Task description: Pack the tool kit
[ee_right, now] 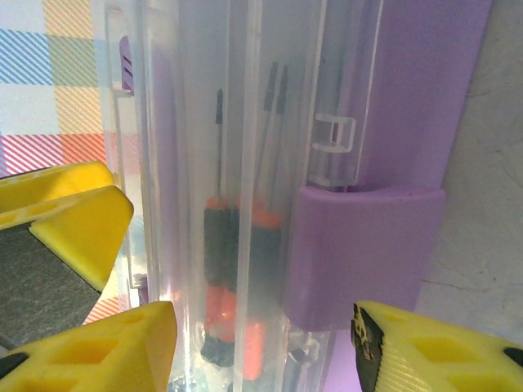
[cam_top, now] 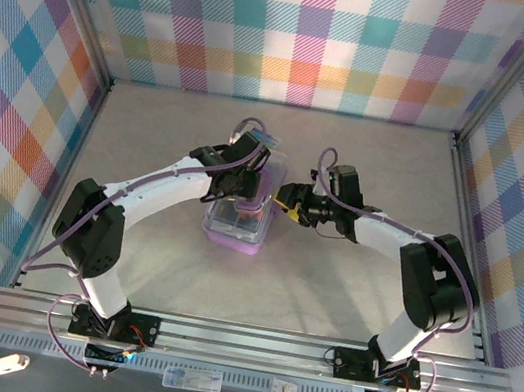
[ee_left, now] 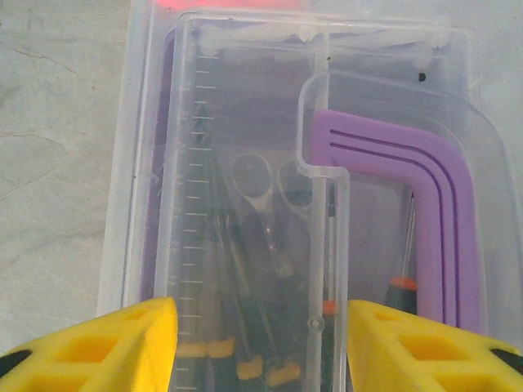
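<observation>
**Lid down on the tool kit, clasp to be made sure of**

The tool kit lies at the middle of the desk, purple base down, with both arms reaching in to it; the left gripper hangs over its top and the right gripper stands just beside its right flank. In the left wrist view the jaws grip the clear plastic edge of the kit between them; the purple handle curves along one side, and screwdrivers with orange-banded grips lie beneath the plastic. In the right wrist view the jaws are spread, one to each side of the purple clasp, gripping nothing; whether that clasp has caught cannot be told.

The step in hand seems to be closing and latching. Done well, the left jaws would bear flat on the lid near the clasp edge, not on the handle, so the box does not tip; the right jaws would push the clasp squarely home, not skid the box across the desk.

A moulded ruler scale runs along the lid; no numerals, brand or label can be read.
</observation>
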`<action>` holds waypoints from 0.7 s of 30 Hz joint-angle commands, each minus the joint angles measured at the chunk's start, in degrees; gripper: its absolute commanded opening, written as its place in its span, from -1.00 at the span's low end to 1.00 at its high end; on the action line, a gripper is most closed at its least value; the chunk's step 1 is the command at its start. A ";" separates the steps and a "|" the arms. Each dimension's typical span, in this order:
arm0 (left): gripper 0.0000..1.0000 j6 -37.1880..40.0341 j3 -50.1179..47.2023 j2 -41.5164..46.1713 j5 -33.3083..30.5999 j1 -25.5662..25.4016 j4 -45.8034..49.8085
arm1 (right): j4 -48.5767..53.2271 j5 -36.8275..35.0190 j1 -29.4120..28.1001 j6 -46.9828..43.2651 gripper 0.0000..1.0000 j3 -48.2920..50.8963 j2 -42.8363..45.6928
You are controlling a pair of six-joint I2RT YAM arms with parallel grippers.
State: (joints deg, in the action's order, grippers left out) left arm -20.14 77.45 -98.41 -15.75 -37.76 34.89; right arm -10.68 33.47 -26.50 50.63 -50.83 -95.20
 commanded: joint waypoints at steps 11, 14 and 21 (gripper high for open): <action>0.08 -2.88 -4.77 -6.55 8.86 -0.74 8.58 | 11.48 -5.02 2.80 -8.21 0.20 -0.69 6.99; 0.08 -2.71 -5.17 -6.00 8.85 -0.74 8.22 | 11.30 -4.96 4.31 -8.44 0.20 1.61 7.65; 0.08 -2.62 -4.98 -6.18 8.95 -0.74 7.79 | 10.71 -6.05 6.20 -8.71 0.19 5.36 7.17</action>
State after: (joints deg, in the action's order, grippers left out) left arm -20.12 77.41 -98.19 -15.75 -37.80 34.48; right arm -0.62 28.01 -20.58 43.22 -46.59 -88.23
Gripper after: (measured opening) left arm 0.543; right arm 0.598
